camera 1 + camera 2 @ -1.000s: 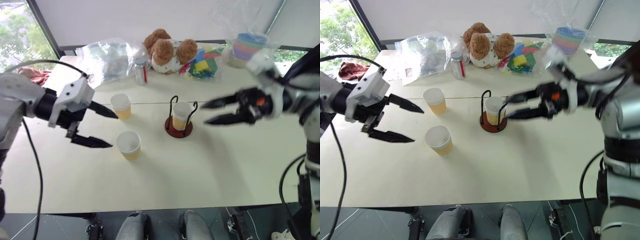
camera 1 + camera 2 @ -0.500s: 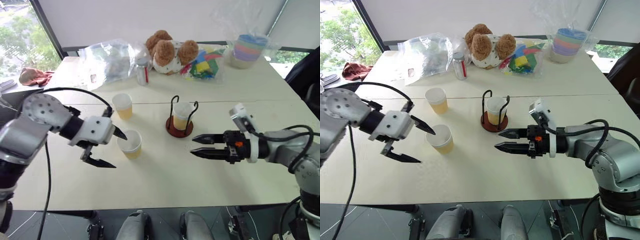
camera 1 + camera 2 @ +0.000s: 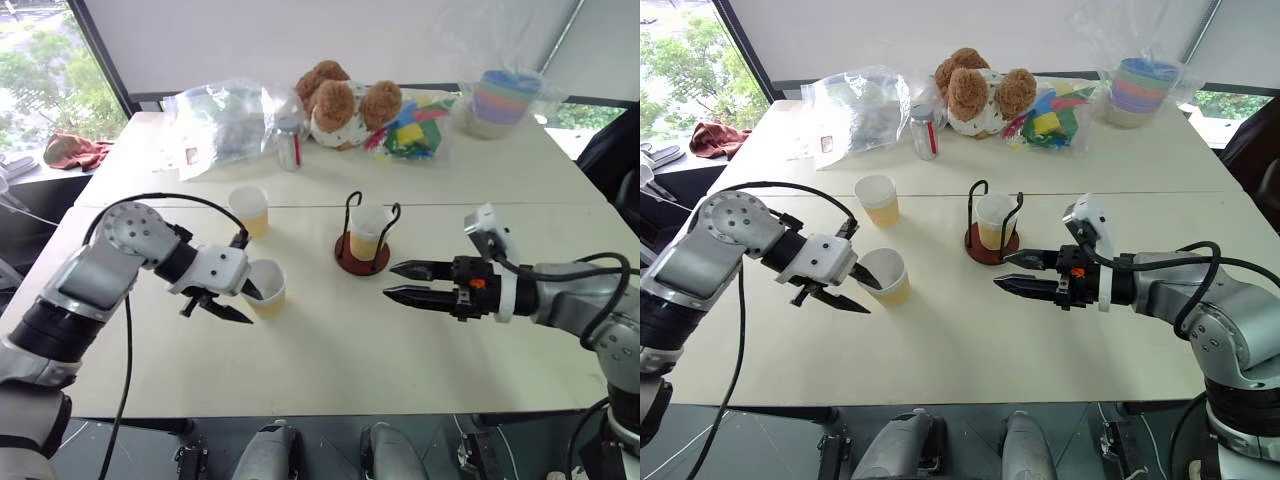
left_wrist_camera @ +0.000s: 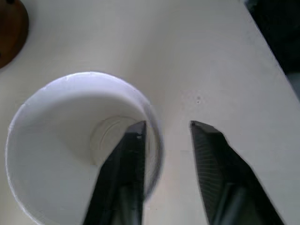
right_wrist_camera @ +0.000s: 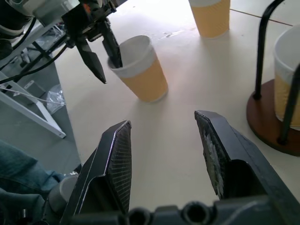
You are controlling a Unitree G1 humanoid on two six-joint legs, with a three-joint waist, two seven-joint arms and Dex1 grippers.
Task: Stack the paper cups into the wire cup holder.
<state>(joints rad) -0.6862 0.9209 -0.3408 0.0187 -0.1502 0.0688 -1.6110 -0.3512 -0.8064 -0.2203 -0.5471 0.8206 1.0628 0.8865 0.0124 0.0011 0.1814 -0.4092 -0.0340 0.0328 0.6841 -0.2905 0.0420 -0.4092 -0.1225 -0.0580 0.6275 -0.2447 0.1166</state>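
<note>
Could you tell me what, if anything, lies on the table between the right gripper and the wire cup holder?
Nothing: bare tabletop separates the right gripper from the wire cup holder, which carries one paper cup. The left eye view shows this.

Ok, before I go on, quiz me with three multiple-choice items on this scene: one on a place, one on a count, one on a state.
1. Where is the left gripper?
A. inside the wire cup holder
B. at the rim of the nearer loose paper cup
C. over the plush toy

2. How many paper cups are on the table?
A. two
B. three
C. five

3. What does the right gripper hold?
A. nothing, fingers apart
B. a cup
C. the can

Answers: 1 B, one finger is inside that cup, one outside. 2 B, two loose, one in the holder. 3 A, bare table shows between its fingers.
</note>
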